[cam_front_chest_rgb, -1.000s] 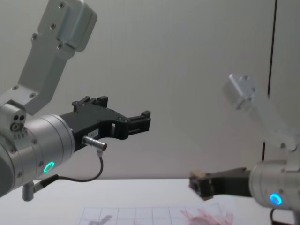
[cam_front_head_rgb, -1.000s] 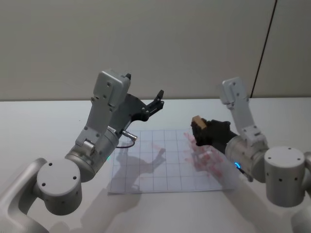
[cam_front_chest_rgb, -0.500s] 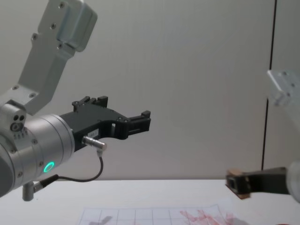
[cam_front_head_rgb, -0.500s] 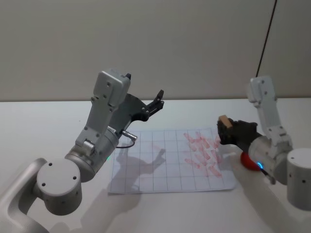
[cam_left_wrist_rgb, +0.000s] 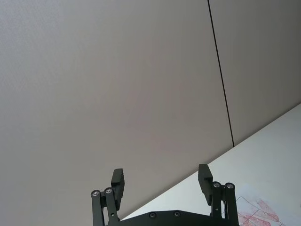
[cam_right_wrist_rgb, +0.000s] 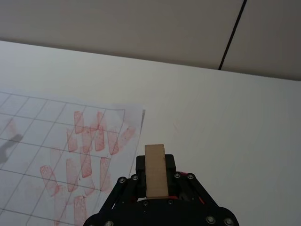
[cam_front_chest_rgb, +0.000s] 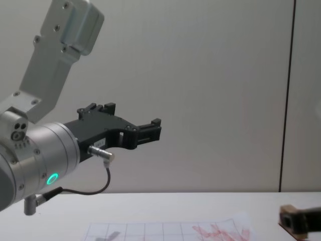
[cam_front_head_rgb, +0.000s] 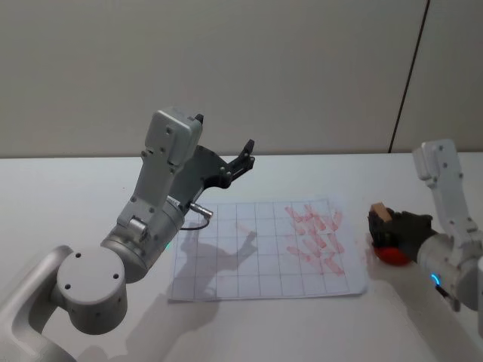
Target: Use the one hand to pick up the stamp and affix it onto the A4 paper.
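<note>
Now, in the head view, the black right gripper (cam_front_head_rgb: pixel 381 224) has swung off the gridded white A4 paper (cam_front_head_rgb: pixel 264 256), past its right edge, above a red pad (cam_front_head_rgb: pixel 392 253). From the right wrist, its jaws clench the small light-brown wooden stamp (cam_right_wrist_rgb: pixel 155 170). In the chest view, the left gripper (cam_front_chest_rgb: pixel 150 131) hangs raised, jaws released.

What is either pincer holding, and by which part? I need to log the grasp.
The right pincer holds the small light-brown wooden block stamp, clamped by its sides. The left pincer is open and holds nothing.
</note>
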`<state>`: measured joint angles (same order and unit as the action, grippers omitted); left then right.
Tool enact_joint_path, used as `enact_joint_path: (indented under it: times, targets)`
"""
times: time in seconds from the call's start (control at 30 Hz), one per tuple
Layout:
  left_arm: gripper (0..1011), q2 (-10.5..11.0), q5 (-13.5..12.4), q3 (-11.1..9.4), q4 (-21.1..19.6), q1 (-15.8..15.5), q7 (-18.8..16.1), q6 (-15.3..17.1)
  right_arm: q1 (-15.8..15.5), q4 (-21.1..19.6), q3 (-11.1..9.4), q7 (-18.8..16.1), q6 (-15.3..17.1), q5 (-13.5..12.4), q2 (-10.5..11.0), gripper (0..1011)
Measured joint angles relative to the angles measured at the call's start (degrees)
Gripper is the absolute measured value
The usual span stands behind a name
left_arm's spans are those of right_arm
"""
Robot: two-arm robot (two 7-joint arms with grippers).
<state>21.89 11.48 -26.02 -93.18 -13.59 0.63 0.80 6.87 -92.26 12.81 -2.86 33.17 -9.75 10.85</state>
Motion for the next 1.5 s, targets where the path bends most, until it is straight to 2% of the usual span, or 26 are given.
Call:
enact_joint_path:
  times: [0.4, 0.9, 0.93, 1.17, 1.2, 1.3, 1.4, 1.43, 1.5]
  targets:
    - [1001, 0.0, 0.0, 0.0, 0.0, 0.0, 0.0, 0.0, -2.56, -1.82, -1.47, 1.25, 1.6, -0.79, 1.82, 218]
    - [1001, 0.0, 0.0, 0.0, 0.0, 0.0, 0.0, 0.0, -2.69, -0.86, -2.66, 1.86, 0.28, 0.26, 2.72, 240]
    - [1002, 0.0, 0.0, 0.0, 0.0, 0.0, 0.0, 0.0, -2.63, -0.7, -2.7, 1.86, 0.2, 0.32, 2.73, 297]
    - [1001, 0.0, 0.0, 0.0, 0.0, 0.0, 0.0, 0.0, -2.17, 0.26, -2.89, 1.15, -0.71, 0.68, 2.73, 503]
    - [1002, 0.0, 0.0, 0.0, 0.0, 0.0, 0.0, 0.0, -2.11, 0.42, -2.94, 1.0, -0.98, 0.71, 2.72, 564]
    - [1001, 0.0, 0.0, 0.0, 0.0, 0.0, 0.0, 0.0, -2.05, 0.54, -2.97, 0.77, -1.47, 0.73, 2.71, 666]
    - [1001, 0.0, 0.0, 0.0, 0.0, 0.0, 0.0, 0.0, -2.05, 0.56, -3.07, 0.53, -2.17, 0.74, 2.71, 723]
    - [1002, 0.0, 0.0, 0.0, 0.0, 0.0, 0.0, 0.0, -2.05, 0.55, -3.14, 0.44, -2.64, 0.75, 2.72, 781]
    - [1001, 0.0, 0.0, 0.0, 0.0, 0.0, 0.0, 0.0, -2.13, 0.35, -3.21, 0.31, -3.36, 0.76, 2.77, 833]
